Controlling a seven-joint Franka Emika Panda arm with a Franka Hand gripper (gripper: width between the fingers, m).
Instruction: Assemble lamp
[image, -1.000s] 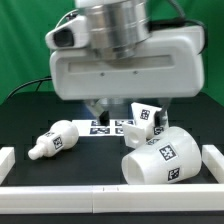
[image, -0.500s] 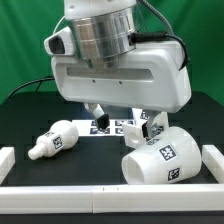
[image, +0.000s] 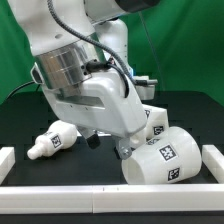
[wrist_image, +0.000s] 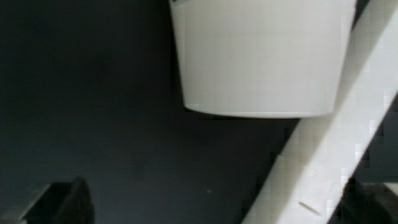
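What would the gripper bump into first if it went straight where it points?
Probably the black table; the gripper is open with nothing in it. The shade lies close beside that line, depth unclear.

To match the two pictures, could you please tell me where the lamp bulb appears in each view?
Exterior view: the bulb lies on its side on the exterior view's left, on the black table.
Wrist view: cannot tell; the untagged white part there may not be it.
Shared landmark: probably the white border rail.
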